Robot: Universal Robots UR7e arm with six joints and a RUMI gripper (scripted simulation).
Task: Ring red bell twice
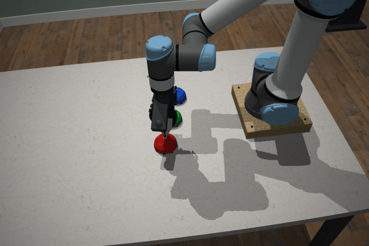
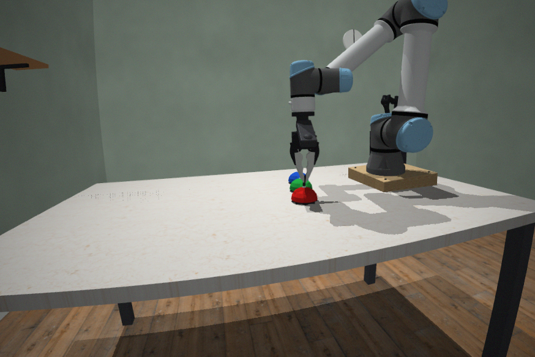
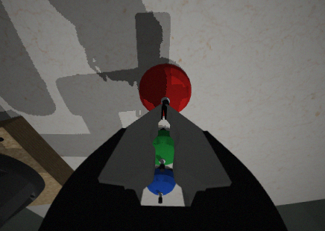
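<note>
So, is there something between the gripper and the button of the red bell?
Nothing visible. The shut gripper has its tips right at the button on top of the red bell. The green bell and blue bell sit behind it, out of the path.

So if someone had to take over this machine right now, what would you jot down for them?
Gripper: shut, holding nothing, tips at the button on top of the red bell.
Bells: red, green bell and blue bell in a row on the table; green and blue are untouched.
Done: how many rings so far cannot be told.
Left: finish two full presses, then lift clear.
</note>
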